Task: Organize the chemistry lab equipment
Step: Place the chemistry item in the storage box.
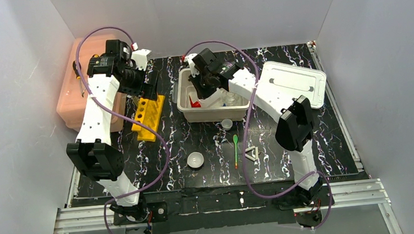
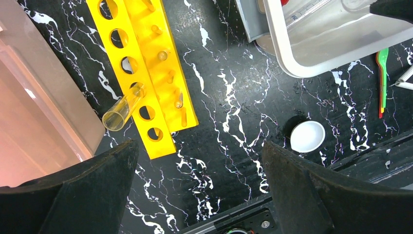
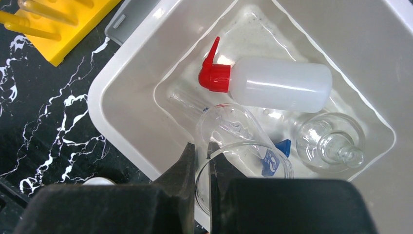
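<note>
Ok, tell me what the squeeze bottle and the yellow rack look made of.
The squeeze bottle is likely soft plastic: matte, milky white body, glossy red cap. The yellow rack is probably hard plastic: smooth, evenly coloured, with moulded pegs and round holes.

bottle (image 3: 285,85), flask (image 3: 331,141), beaker (image 3: 243,146), perhaps 1 tube (image 3: 187,103) in tub (image 3: 122,97), rack (image 1: 149,117) left

You see bright, even light from above, soft shadows on the bench (image 1: 207,145), white glare inside the tub (image 3: 253,29), and blurry left end effector (image 2: 198,151) fingers (image 2: 83,190) up close.
</note>
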Controlling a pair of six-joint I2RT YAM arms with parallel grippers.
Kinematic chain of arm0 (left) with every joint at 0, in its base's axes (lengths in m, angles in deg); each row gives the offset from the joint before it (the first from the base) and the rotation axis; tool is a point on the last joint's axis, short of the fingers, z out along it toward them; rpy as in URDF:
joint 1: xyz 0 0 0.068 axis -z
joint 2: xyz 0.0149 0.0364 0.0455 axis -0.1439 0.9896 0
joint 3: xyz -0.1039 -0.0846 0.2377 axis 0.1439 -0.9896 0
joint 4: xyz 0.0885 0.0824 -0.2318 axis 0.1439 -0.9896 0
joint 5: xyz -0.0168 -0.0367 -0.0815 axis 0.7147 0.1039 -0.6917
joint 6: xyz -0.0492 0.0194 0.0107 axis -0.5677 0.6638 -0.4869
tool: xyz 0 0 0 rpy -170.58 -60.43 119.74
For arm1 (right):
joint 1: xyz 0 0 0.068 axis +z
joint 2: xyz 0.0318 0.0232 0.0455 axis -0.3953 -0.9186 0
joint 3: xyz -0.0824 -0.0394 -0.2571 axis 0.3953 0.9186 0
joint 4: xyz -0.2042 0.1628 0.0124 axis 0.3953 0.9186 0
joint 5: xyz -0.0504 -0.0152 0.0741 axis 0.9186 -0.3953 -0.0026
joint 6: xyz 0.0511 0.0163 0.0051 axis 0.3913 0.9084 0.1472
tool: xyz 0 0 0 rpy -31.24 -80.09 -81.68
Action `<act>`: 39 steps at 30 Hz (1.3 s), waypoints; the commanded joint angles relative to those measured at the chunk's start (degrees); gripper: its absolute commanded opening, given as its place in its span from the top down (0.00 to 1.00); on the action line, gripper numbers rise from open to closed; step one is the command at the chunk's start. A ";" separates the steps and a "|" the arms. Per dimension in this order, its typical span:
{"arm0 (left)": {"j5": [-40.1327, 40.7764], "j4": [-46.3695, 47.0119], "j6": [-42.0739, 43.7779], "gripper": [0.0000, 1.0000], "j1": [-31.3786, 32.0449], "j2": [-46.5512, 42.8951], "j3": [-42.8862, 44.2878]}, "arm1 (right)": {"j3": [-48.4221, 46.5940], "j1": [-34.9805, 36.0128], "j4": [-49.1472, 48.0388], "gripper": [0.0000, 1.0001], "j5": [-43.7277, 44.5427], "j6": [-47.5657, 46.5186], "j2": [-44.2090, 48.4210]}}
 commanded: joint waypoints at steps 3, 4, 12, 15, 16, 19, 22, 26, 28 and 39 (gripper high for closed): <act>-0.33 -0.73 0.60 0.02 -0.46 -3.26 -0.79 | 0.12 -0.27 -0.72 0.99 -0.88 0.24 -2.91; -0.25 -0.68 0.67 0.02 -0.46 -3.25 -0.87 | 0.29 -0.28 -0.84 0.99 -0.88 0.34 -3.19; -0.07 -0.65 0.92 0.01 -0.72 -3.20 -0.38 | 1.65 -0.33 -2.42 0.99 -2.71 0.76 -5.55; 0.02 -0.65 0.93 0.01 -0.77 -3.18 -0.21 | 1.90 -0.26 -2.80 0.99 -3.01 0.71 -6.58; 0.03 -0.65 0.93 0.01 -0.81 -3.09 -0.20 | 2.00 -0.29 -3.02 0.99 -3.07 0.71 -6.87; 0.19 -0.65 1.02 0.01 -0.85 -3.09 -0.19 | 2.85 -0.27 -3.83 0.99 -3.34 0.71 -7.46; 0.37 -0.65 1.10 0.01 -0.90 -3.16 -0.14 | 3.06 -0.28 -4.27 0.99 -3.52 0.77 -8.30; 0.72 -0.65 1.29 0.01 -0.90 -3.11 -0.11 | 2.94 -0.26 -4.80 0.99 -3.49 0.79 -9.09; 0.73 -0.65 1.37 0.01 -0.89 -3.13 -0.20 | 2.76 -0.26 -5.15 0.99 -3.08 0.79 -9.56; 0.90 -0.65 1.55 0.01 -0.98 -3.27 -0.63 | 1.09 -0.28 -6.44 0.99 -1.58 0.35 -14.08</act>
